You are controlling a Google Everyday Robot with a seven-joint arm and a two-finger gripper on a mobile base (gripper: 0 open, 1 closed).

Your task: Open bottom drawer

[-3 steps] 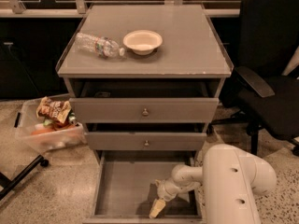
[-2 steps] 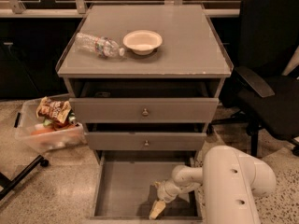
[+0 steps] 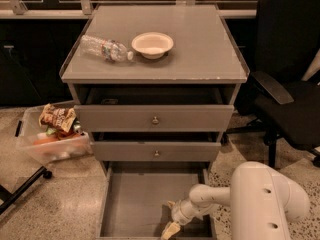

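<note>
Found the bottom drawer (image 3: 135, 204) of the three-drawer grey cabinet (image 3: 155, 79) pulled far out over the floor, its plain grey tray bared and holding nothing visible. Judged the opening done or nearly so, with little left beyond backing the arm away. Saw the pale gripper (image 3: 171, 229) low at the tray's front right; could not tell its opening or hold. Noted the middle grey drawer (image 3: 190, 151) and top grey drawer (image 3: 110, 118) slightly ajar, contents hidden. Spotted an empty cream round bowl (image 3: 152, 44) beside a toppled clear plastic bottle (image 3: 102, 48) on the tabletop (image 3: 200, 49), and a clear plastic bin (image 3: 50, 146) of snack packets on the floor.
</note>
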